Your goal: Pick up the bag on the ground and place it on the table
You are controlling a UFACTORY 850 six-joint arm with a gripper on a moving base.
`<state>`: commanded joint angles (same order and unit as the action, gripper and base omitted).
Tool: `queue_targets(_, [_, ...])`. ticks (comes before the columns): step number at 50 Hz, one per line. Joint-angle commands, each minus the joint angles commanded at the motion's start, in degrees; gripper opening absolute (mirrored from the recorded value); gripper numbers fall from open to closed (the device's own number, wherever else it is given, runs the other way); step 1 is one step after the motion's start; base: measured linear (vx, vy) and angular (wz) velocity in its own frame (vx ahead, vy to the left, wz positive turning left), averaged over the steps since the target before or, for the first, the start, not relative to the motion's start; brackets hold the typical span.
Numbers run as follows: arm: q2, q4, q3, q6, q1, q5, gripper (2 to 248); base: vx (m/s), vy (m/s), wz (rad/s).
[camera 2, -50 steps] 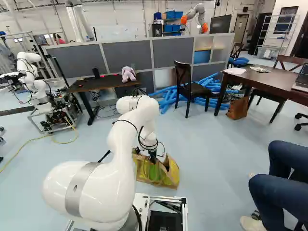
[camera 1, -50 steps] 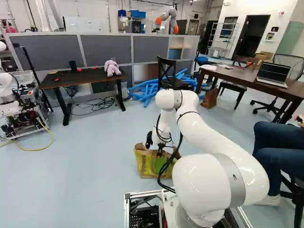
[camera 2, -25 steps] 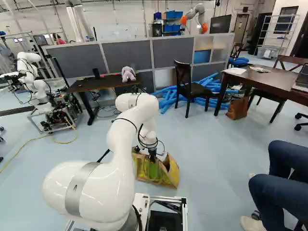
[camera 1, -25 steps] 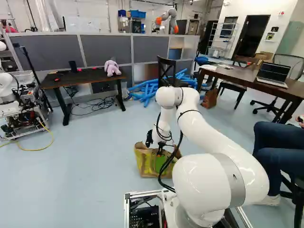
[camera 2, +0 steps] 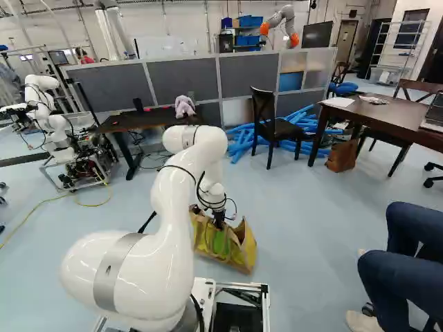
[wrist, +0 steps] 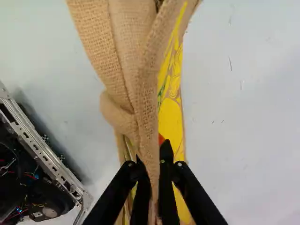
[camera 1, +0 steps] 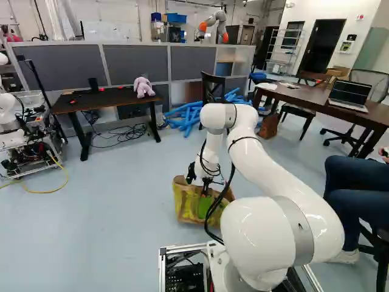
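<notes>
Burlap first: where is the tan woven bag with yellow and green print (camera 2: 242,256), and what holds it?

"Near, mid-scene, below the black two-fingered tool (wrist: 154,173). The wrist view shows a fold of its cloth pinched from both sides. Whether its bottom is clear of the pale blue floor (camera 1: 121,213), I can't tell."

"Why hold it there?"

"A thin fold suits narrow fingers, I'd say, and gripping from above should let the weight hang underneath. Soft cloth may sag or tip, so a slow lift seems wise."

"And the destination?"

"Probably the long dark brown wooden tabletop (camera 1: 310,97), far right. The black-topped desk (camera 1: 118,96), far left, is possible too; the task names neither."

"What does one view give that another lacks?"

"The wrist view makes the pinch plain, but shows neither surface. The left base view has the whole open laptop (camera 1: 349,94), which the right base view cuts off. The right base view shows the bag's gaping right end, partly hidden behind black cables (camera 1: 214,210) in the left base view."
</notes>
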<state>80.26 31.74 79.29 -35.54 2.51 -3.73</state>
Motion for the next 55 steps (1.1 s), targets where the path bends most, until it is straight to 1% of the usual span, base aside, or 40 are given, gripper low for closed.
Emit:
queue_targets(19, [-4.2,-4.4,-3.7,0.0,-0.1,0.9,22,0.0,0.0,0.0])
queue_targets(32, [-7.0,-7.5,-6.2,0.0,-0.7,1.5,22,0.0,0.0,0.0])
queue_targets(43, [-9.7,-9.2,-9.2,0.0,-2.1,1.6,22,0.0,0.0,0.0])
queue_targets(55, [-12.9,-9.6,-13.2,0.0,-4.2,1.2,22,0.0,0.0,0.0])
